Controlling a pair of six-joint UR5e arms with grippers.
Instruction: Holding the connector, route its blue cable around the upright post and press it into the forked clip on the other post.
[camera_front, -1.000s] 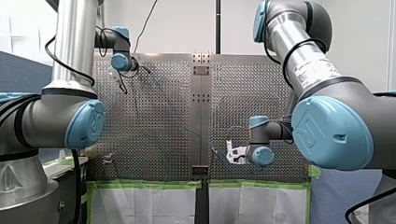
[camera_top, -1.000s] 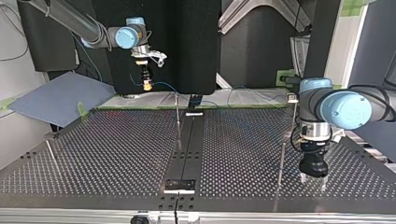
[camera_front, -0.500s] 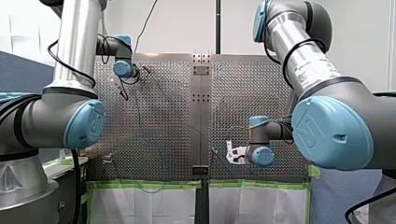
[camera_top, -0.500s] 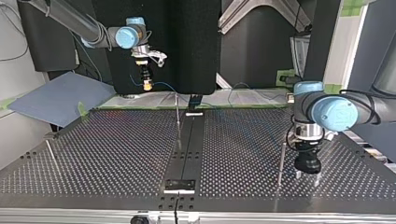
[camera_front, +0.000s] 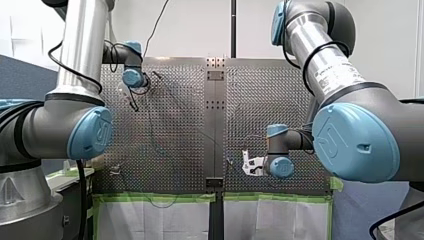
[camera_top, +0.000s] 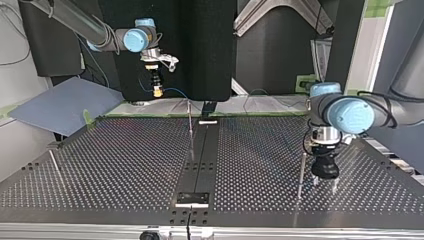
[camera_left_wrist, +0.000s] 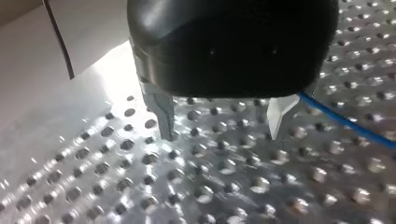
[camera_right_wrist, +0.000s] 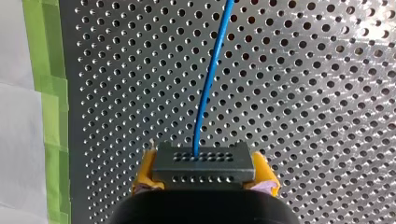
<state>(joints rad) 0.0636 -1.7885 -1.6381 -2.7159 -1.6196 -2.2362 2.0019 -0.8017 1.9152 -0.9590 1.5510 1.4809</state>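
Fingers with yellow pads on my right gripper clamp the dark connector, held above the table; its blue cable runs ahead. My left gripper hangs with fingers apart beside a thin post; the forked clip is too small to make out.

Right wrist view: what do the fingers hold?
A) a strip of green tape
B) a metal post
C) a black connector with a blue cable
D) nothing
C: the connector sits clamped between the right gripper's yellow-padded fingers, and its blue cable runs out ahead over the table.
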